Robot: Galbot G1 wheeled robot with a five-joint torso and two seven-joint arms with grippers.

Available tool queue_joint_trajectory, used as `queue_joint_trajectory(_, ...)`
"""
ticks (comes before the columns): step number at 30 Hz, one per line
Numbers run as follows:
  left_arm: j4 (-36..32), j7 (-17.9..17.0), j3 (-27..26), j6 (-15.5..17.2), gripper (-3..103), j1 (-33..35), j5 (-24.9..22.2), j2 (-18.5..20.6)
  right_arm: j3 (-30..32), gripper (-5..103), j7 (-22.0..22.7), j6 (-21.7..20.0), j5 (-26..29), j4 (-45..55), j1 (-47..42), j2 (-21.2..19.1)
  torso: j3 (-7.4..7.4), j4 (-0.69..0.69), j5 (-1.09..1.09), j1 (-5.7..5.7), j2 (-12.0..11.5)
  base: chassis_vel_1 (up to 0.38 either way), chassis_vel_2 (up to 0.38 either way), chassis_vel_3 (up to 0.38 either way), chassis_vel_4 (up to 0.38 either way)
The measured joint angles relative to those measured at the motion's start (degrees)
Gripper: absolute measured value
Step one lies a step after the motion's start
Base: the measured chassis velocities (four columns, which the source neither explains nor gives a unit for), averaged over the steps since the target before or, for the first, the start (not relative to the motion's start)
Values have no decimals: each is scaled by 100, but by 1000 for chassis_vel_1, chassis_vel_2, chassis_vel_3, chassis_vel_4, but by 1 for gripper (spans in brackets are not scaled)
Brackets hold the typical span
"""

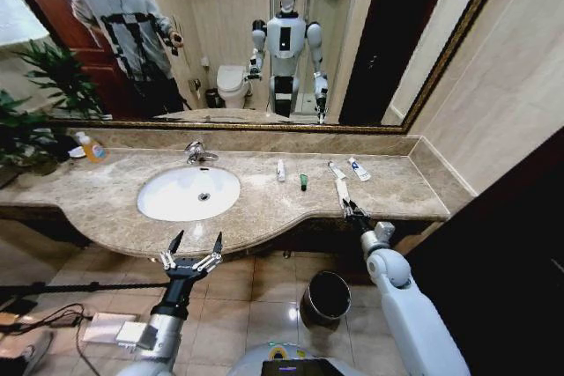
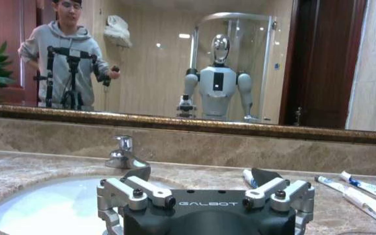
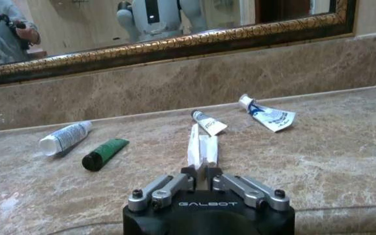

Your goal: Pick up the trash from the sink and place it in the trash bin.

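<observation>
Trash lies on the beige marble counter (image 1: pixel 264 209) right of the white oval sink (image 1: pixel 189 193). Right tool (image 3: pixel 203 172) pinches a long white packet (image 3: pixel 201 147). Left tool (image 1: pixel 196 242) hovers wide open, empty, before the sink.

Legible text: "GALBOT" in white capitals on the dark housing of the left hand (image 2: pixel 205 182), seen from its wrist camera; the same "GALBOT" mark on the right hand (image 3: pixel 202 172) housing. Blue printing on the tubes is too small to read
</observation>
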Motion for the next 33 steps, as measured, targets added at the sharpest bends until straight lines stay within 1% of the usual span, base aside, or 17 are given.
queue_joint_trajectory(2,0,0,0,0,100,0,0,0,8,4,-5,10,0,20,-28,5,0,0,0,0,0,0,0,0,0)
queue_joint_trajectory(3,0,0,0,0,100,0,0,0,8,4,-5,10,0,20,-28,5,0,0,0,0,0,0,0,0,0)
queue_joint_trajectory(4,0,0,0,0,100,0,0,0,12,1,-6,13,0,36,-39,7,0,0,0,0,0,0,0,0,0)
queue_joint_trajectory(12,0,0,0,0,100,0,0,0,140,0,-29,25,59,303,-213,-10,0,0,0,0,0,0,0,0,0)
queue_joint_trajectory(16,0,0,0,0,100,0,0,0,338,0,-77,65,176,699,-516,-58,0,0,0,0,0,0,0,0,0)
queue_joint_trajectory(18,0,0,0,0,100,0,0,0,492,0,-143,186,276,974,-830,-91,0,0,0,0,0,0,0,0,0)
queue_joint_trajectory(20,0,0,0,0,100,0,0,0,531,0,-171,215,297,1033,-912,-94,0,0,0,0,0,0,0,0,0)
queue_joint_trajectory(23,0,0,0,0,100,0,0,0,791,0,-339,527,391,1290,-1430,-57,0,-1,0,0,1,0,0,0,0)
queue_joint_trajectory(24,0,0,0,0,100,0,0,0,791,0,-339,527,391,1290,-1430,-57,0,-1,0,0,1,0,0,0,0)
queue_joint_trajectory(26,0,0,0,0,100,0,0,0,899,0,-482,966,434,1295,-1685,-38,-1,0,0,-1,1,0,0,0,0)
queue_joint_trajectory(27,0,0,0,0,100,0,0,0,899,0,-482,966,434,1295,-1685,-38,-1,0,0,-1,1,0,0,0,0)
queue_joint_trajectory(29,0,0,0,0,100,0,0,0,954,0,-569,1257,459,1289,-1957,33,-1,1,0,0,1,0,0,0,0)
queue_joint_trajectory(30,0,0,0,0,100,0,0,0,985,0,-624,1341,471,1296,-2133,85,0,0,1,0,1,0,0,0,0)
queue_joint_trajectory(31,0,0,0,0,100,0,0,0,985,0,-624,1341,471,1296,-2133,85,0,0,1,0,1,0,0,0,0)
queue_joint_trajectory(33,0,0,0,0,100,0,0,0,1028,0,-713,1522,485,1295,-2445,199,-1,0,0,0,1,0,0,0,0)
